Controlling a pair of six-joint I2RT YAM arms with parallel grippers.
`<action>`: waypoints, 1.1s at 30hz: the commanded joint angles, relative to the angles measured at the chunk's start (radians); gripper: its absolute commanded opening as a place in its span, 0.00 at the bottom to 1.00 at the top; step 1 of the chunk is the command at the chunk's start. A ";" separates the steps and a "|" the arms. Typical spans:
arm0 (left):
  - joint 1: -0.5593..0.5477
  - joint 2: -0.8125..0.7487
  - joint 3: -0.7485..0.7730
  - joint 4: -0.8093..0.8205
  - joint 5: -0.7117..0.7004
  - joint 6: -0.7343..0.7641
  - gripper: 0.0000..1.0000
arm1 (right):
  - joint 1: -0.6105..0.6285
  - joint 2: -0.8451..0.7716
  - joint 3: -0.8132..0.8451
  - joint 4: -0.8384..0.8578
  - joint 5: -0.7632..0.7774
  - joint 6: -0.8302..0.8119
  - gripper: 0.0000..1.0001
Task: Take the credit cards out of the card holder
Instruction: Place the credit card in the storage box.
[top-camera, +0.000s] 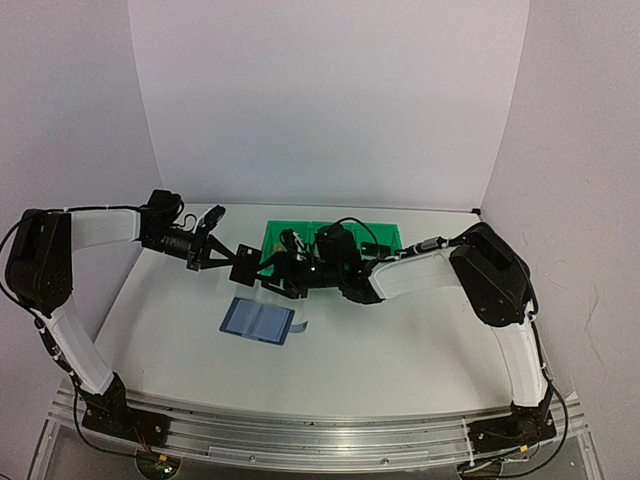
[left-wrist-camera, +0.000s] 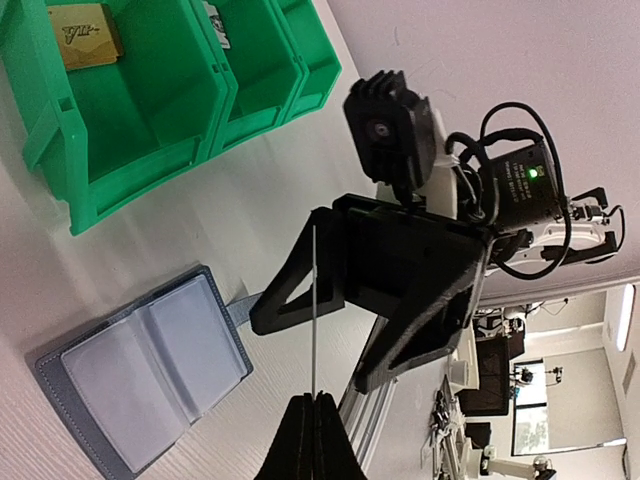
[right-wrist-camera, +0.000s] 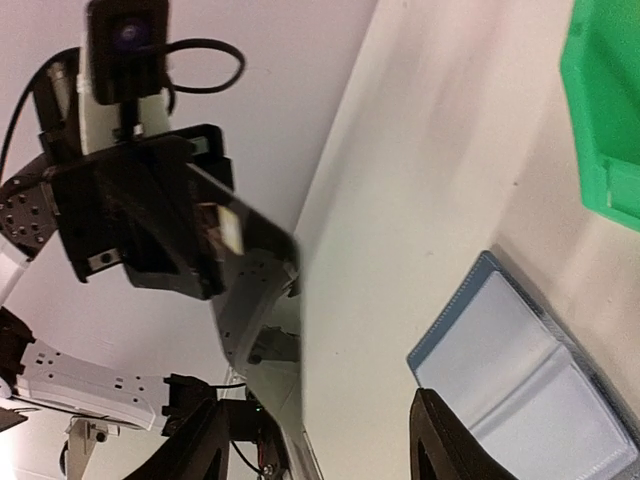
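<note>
Blue card holder (top-camera: 262, 320), pale sleeves (left-wrist-camera: 190, 325); green bins (left-wrist-camera: 130, 160); gold card (left-wrist-camera: 85, 35); black card (top-camera: 245, 265).

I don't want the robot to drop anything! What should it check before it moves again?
1. Left gripper pinching the black card: ok.
2. Right gripper open: ok.
3. Card holder lying open and flat: ok.
4. Its sleeves have no cards left: they look empty, but cannot tell for sure.
5. Gold card already inside a green bin: ok.

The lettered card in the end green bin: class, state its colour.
The card is tan-gold; the left wrist view shows it best.
</note>
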 joint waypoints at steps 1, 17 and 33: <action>0.003 -0.013 -0.004 0.043 0.036 -0.037 0.00 | 0.000 -0.027 -0.032 0.136 -0.053 0.025 0.53; -0.010 -0.027 -0.036 0.103 0.077 -0.098 0.00 | -0.001 0.017 0.009 0.244 -0.081 0.075 0.46; -0.004 -0.002 0.036 -0.145 0.139 0.343 0.57 | -0.014 -0.071 0.012 -0.012 -0.203 -0.209 0.00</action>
